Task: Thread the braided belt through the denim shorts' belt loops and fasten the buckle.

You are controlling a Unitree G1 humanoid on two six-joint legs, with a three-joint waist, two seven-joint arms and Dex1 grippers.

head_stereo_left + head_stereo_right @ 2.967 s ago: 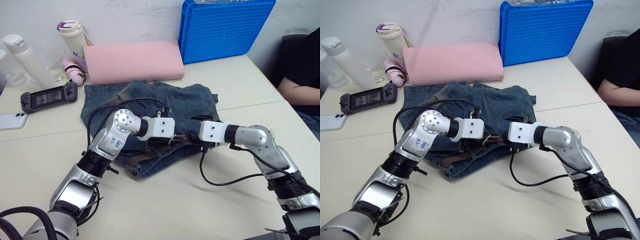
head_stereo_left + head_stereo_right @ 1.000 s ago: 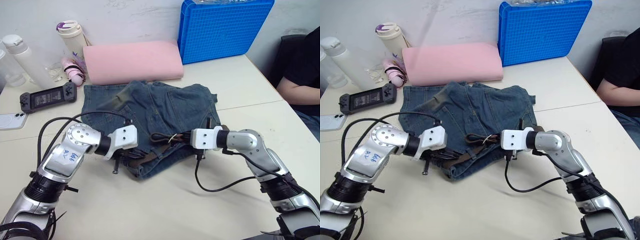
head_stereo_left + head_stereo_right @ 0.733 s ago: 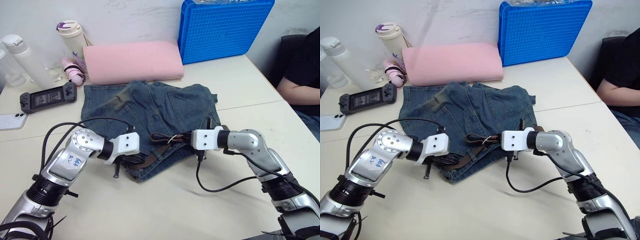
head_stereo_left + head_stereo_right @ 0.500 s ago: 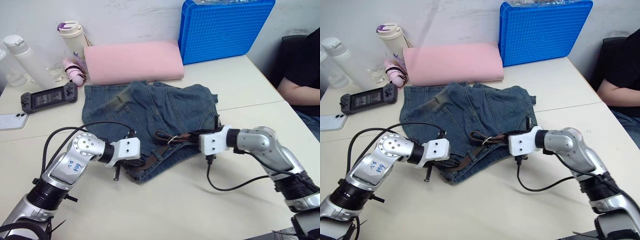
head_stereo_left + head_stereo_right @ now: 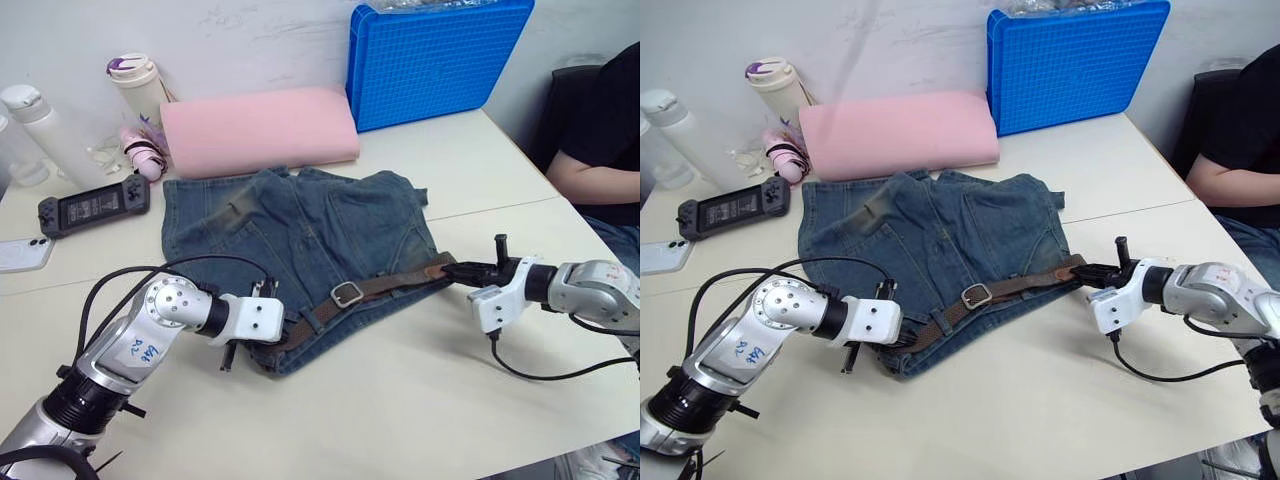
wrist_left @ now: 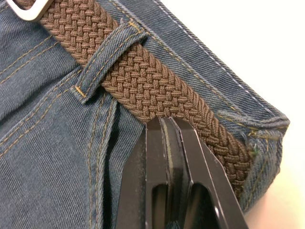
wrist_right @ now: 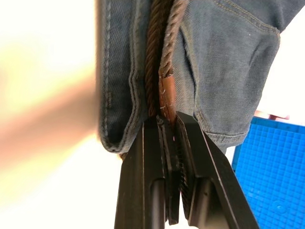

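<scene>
Right pincer point(image 5: 1092, 271) has swung out to the right, clamped on the braided belt point(image 5: 1025, 284) tip, drawing it taut across the denim shorts point(image 5: 940, 235) waistband while left pincer point(image 6: 167, 125), closed, pins the other end

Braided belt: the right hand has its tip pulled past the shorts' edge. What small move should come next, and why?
Probably open the right hand and let go of the tip. The braided belt lies taut along the denim shorts, runs under a belt loop, and the buckle sits on the strap, so more pulling seems to add little.
</scene>
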